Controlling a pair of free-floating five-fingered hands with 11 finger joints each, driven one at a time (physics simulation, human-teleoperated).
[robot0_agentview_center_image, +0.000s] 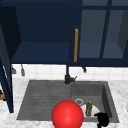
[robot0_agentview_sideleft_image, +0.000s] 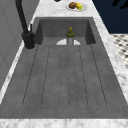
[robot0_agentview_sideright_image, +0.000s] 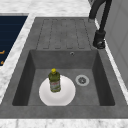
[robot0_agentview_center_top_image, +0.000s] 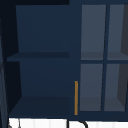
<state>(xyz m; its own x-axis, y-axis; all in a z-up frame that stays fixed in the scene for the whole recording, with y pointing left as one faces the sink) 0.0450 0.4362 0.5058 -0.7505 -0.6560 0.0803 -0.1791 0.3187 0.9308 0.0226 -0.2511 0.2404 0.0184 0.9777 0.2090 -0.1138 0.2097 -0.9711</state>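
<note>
Front view: the right hand (robot0_agentview_center_image: 102, 119), a dark shape in front of the basin's near right corner whose finger posture cannot be made out, hovers well away from the green bottle (robot0_agentview_center_image: 89, 108), which stands upright on a white plate (robot0_agentview_center_image: 96, 110) in the sink (robot0_agentview_center_image: 45, 95); a red ball (robot0_agentview_center_image: 67, 114) lies to the left. Right side view: the bottle (robot0_agentview_sideright_image: 54, 80), yellow-capped, stands on the plate (robot0_agentview_sideright_image: 65, 96) near the drain (robot0_agentview_sideright_image: 82, 80). It is probably light, rigid plastic, smooth and easily toppled, best gripped around the body below the neck.

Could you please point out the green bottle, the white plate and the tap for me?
green bottle (robot0_agentview_sideright_image: 54, 82): right side view, its label.
white plate (robot0_agentview_sideright_image: 67, 96): right side view, bare rim.
tap (robot0_agentview_sideright_image: 99, 39): right side view, its base.
</note>
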